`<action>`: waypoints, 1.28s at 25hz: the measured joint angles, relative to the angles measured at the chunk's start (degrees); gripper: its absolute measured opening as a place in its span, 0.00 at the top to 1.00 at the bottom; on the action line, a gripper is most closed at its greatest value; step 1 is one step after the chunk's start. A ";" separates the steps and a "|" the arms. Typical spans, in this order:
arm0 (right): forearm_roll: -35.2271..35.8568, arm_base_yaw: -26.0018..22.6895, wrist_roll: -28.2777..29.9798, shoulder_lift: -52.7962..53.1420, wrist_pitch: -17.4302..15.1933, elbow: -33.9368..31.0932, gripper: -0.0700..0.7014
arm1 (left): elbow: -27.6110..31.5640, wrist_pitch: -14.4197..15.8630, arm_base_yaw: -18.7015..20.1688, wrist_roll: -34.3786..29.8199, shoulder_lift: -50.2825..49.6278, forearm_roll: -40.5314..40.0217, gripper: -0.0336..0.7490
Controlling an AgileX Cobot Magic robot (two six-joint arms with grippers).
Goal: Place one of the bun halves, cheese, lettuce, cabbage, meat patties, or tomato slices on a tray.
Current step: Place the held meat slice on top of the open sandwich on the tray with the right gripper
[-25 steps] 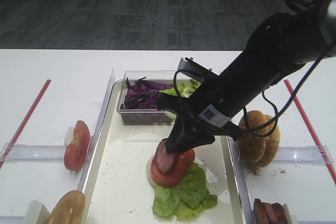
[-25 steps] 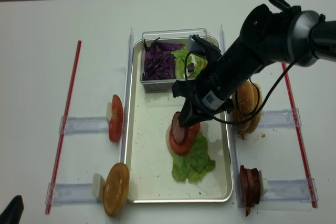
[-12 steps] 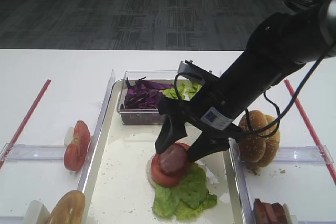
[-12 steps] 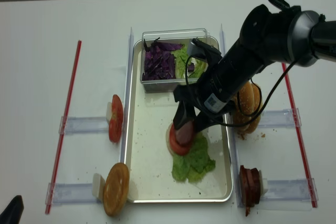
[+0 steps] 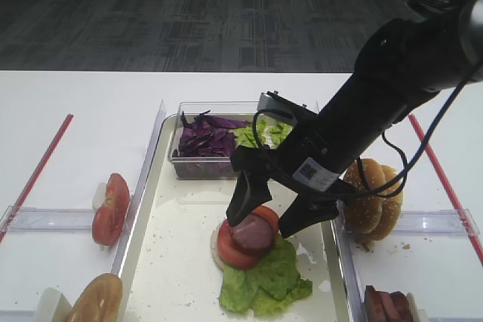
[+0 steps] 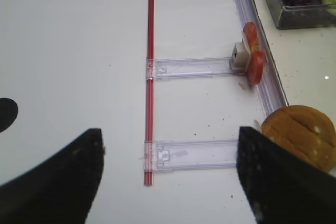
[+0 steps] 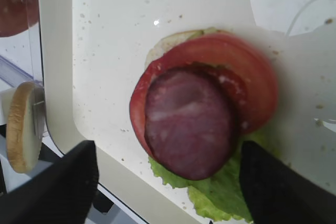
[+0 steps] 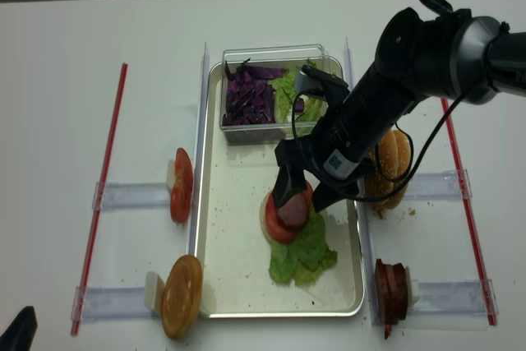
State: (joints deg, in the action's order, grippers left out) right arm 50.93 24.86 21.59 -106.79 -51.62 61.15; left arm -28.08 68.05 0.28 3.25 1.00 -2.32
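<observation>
R gripper (image 5: pixel 272 215) has let go: its fingers (image 5: pixel 240 203), clamped on the meat patty (image 5: pixel 253 233) a sec ago, now stand spread either side of it w/o contact, so the patty rests on the tomato slice (image 5: pixel 235 250) over lettuce (image 5: pixel 266 278) mid-tray (image 5: pixel 181 262) — placement judged done, retract next. L gripper (image 6: pixel 168 182): fingers apart, empty, over bare table (image 6: pixel 73 66). Beyond the stack, the clear box (image 5: pixel 198 165) of cabbage (image 5: pixel 202 138) sits at the tray's far end; buns (image 5: pixel 373 198) at R near the arm — lift clear of both.

One tray (image 8: pixel 212 203), one clear box (image 8: pixel 275 53), two red strips (image 8: pixel 103 191)
</observation>
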 joint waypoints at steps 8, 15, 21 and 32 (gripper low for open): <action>0.00 0.00 -0.10 1.88 0.00 0.00 0.16 | 0.00 0.00 0.00 0.00 0.00 0.00 0.33; 0.00 0.00 -0.92 7.02 -0.26 0.00 0.16 | 0.00 0.00 0.00 0.00 0.00 0.00 0.33; 0.00 0.00 -2.59 12.53 -0.78 0.00 0.16 | 0.00 0.00 0.00 0.00 0.00 0.00 0.33; -2.35 0.00 -5.53 21.11 -2.61 0.00 0.17 | 0.00 0.00 0.00 0.00 0.00 0.00 0.33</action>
State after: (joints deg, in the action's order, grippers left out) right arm 48.58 24.86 16.05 -85.68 -54.23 61.15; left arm -28.08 68.05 0.28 3.25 1.00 -2.32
